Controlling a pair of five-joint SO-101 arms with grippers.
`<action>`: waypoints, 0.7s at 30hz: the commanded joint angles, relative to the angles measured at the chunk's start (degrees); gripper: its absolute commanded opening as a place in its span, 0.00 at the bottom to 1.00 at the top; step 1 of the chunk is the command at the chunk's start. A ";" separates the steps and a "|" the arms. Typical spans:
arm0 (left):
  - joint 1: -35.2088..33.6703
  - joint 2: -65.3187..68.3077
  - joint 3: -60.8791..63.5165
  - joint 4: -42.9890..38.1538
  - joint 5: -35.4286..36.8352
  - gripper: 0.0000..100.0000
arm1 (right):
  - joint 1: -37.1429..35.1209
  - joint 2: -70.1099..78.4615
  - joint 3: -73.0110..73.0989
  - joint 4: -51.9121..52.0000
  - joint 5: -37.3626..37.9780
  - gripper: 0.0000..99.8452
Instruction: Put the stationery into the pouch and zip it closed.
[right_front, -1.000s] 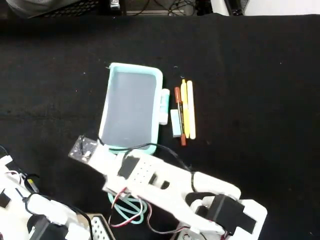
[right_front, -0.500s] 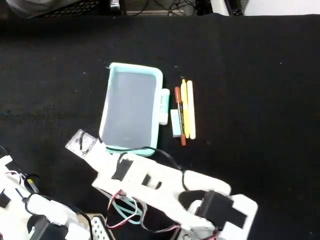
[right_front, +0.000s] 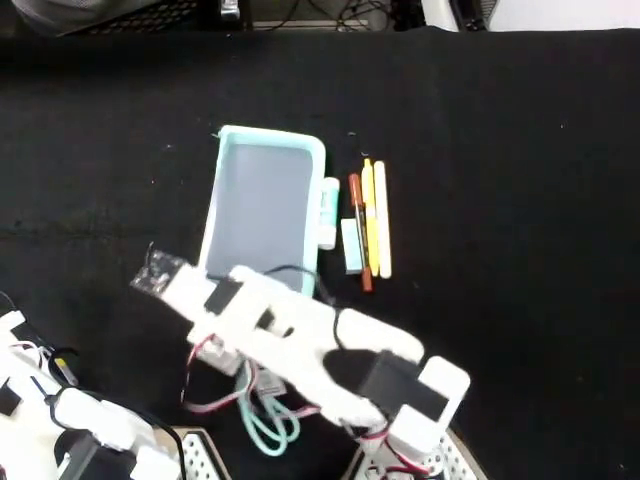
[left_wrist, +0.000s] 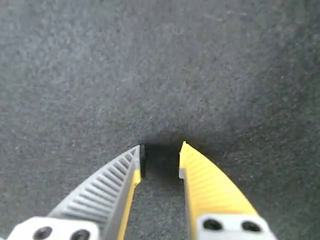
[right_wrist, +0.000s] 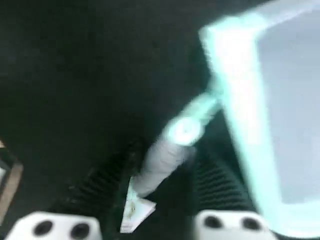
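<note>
Lit evenly in the high view: black cloth (right_front: 500, 150) soaking up most of the light, no hard shadows, white arm (right_front: 300, 340) standing out bright against it. Grey and flat-lit in the left wrist view, with one dark shadow pooled just ahead of the left gripper (left_wrist: 160, 152). Dark and smeared in the right wrist view: pouch (right_wrist: 280, 115) rim glaring pale, almost washed out, and zip pull (right_wrist: 185, 130) blurred.

L pincer (left_wrist: 161, 152) slightly apart, empty | R arm (right_front: 300, 345) stretched out, R pincer (right_front: 158, 273) at far end
</note>
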 joint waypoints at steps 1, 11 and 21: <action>1.54 0.70 1.54 -0.88 -0.35 0.15 | 3.96 0.31 2.51 5.10 5.89 0.01; 1.54 0.70 1.54 -0.88 -0.35 0.15 | 5.27 -28.70 29.76 -5.80 6.68 0.01; 1.54 0.70 1.54 -0.88 -0.44 0.15 | 5.27 -53.49 42.33 -10.20 6.07 0.20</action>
